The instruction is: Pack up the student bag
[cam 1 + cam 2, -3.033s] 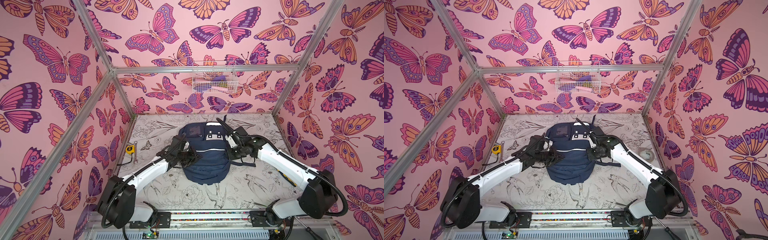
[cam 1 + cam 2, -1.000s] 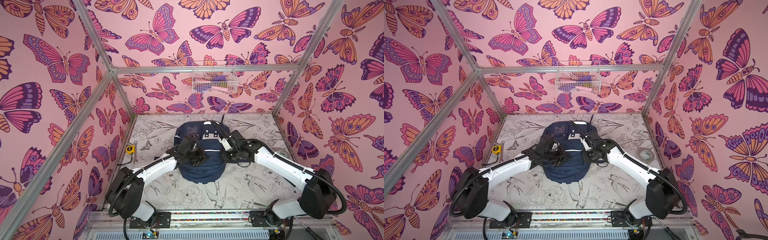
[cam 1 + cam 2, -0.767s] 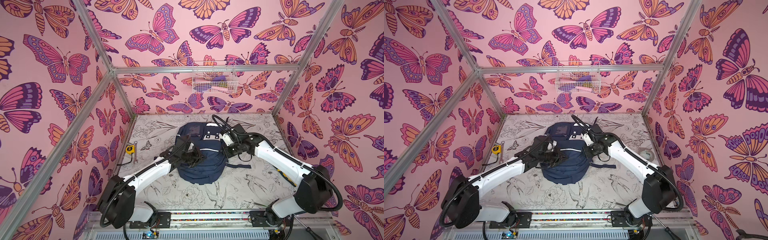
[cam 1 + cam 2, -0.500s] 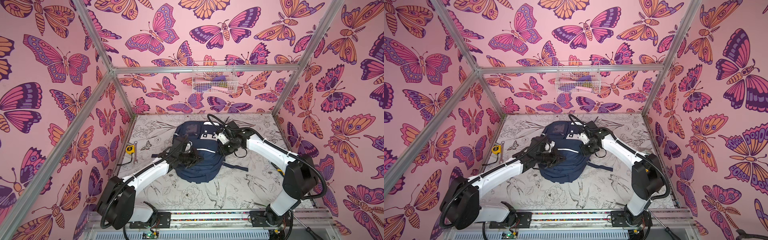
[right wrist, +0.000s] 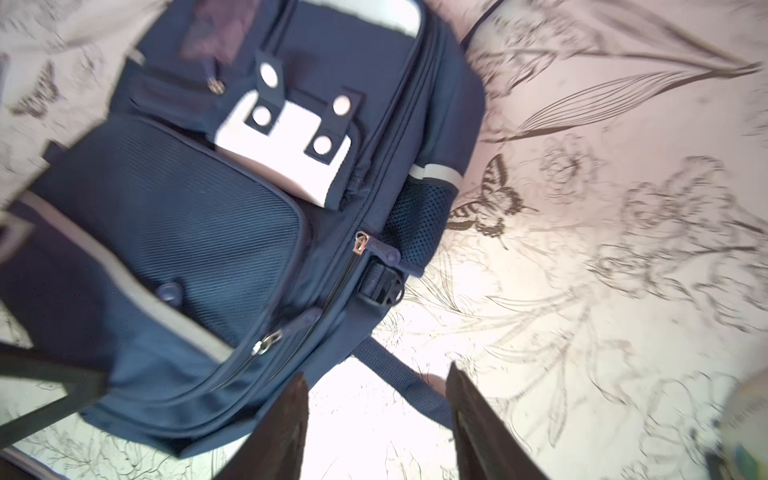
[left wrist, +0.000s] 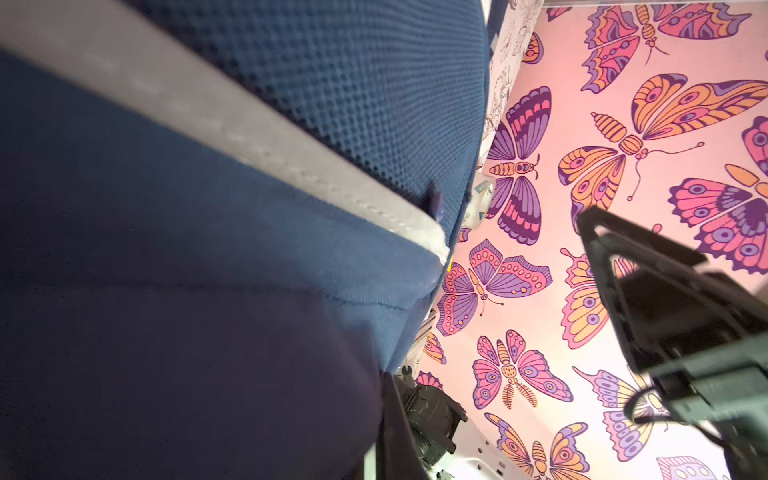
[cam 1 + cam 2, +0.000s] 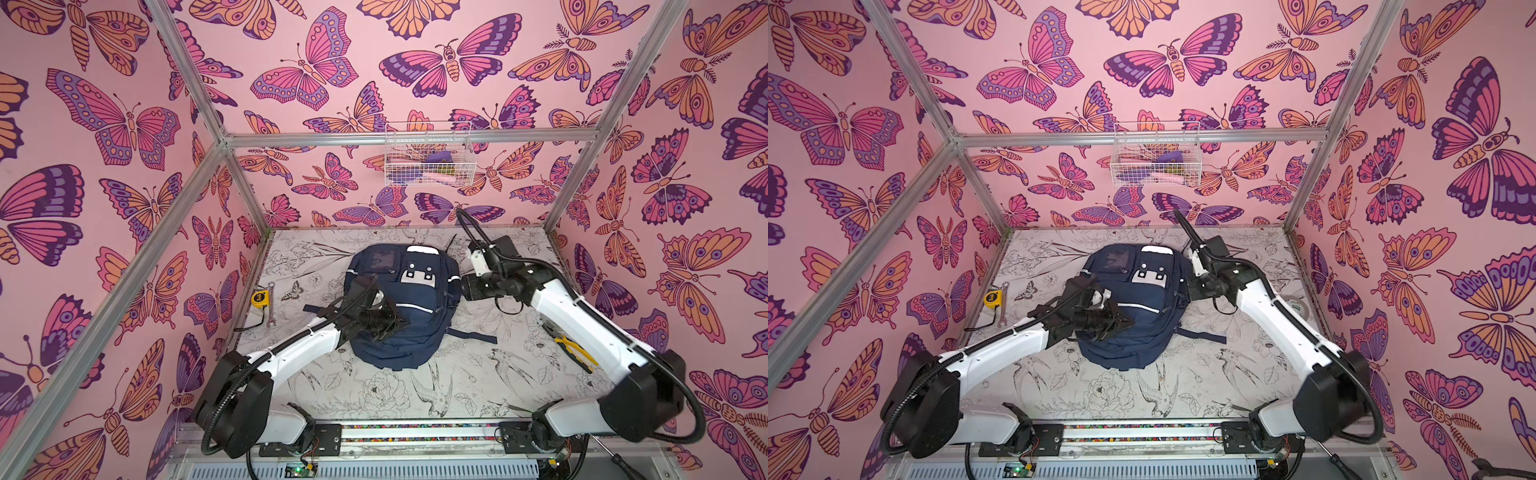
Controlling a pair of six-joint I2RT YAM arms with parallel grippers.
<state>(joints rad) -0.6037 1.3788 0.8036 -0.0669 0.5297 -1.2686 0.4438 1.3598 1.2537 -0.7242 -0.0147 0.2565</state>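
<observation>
On the desk (image 7: 469,374), the bag (image 7: 419,332) lies under the left jaws, which are closed tight; the right jaws stand apart, empty, just beside it.

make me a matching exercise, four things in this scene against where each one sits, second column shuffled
Things
1. student bag
2. tape measure
3. wire basket
4. yellow-handled pliers

Places
A. hung on the back wall
B. near the right edge of the table
C. middle of the table
D. near the table's left edge, beside a wrench

Pairs: 1-C, 2-D, 3-A, 4-B
</observation>
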